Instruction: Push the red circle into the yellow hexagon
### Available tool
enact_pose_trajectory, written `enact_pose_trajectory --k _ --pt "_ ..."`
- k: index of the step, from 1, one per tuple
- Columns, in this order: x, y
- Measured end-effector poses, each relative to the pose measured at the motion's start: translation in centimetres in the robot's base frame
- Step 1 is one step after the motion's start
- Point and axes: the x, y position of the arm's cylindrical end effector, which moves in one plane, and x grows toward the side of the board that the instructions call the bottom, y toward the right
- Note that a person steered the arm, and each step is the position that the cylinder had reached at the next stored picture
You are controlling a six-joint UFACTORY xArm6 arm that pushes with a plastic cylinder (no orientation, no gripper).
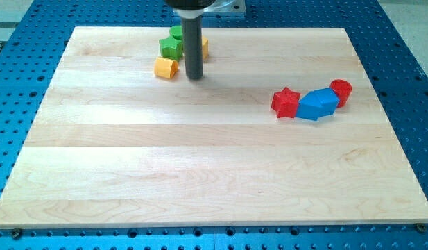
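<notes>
Tip far from red circle; circle lies off to the view's right and slightly lower.

My tip (194, 77) rests on the board (200, 173) near the view's top, touching nothing and carrying nothing, being a bare rod with no jaws to open or close. Just to its left sits the yellow hexagon (165, 68), with a green star (171, 47) above that, a second green block (177, 32) further up, and a yellow block (204, 47) half hidden behind the rod. The red circle (341, 92) is well apart at the view's right, touching a blue block (318, 105); a red star (286, 103) touches the blue block's left end. Judgement: the push must run leftward, so the tip needs to get round to the circle's right side. Blue block and red star lie on that line and may be dragged along.
</notes>
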Motion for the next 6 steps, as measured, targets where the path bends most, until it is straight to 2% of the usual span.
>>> enact_pose_trajectory --k 1,2,3,4,5,6 --pt "-1.0 1.4" --pt "2.3 13.3" --pt "2.0 28.0" --pt "3.6 36.8" --pt "6.4 32.5" --pt "6.4 23.1"
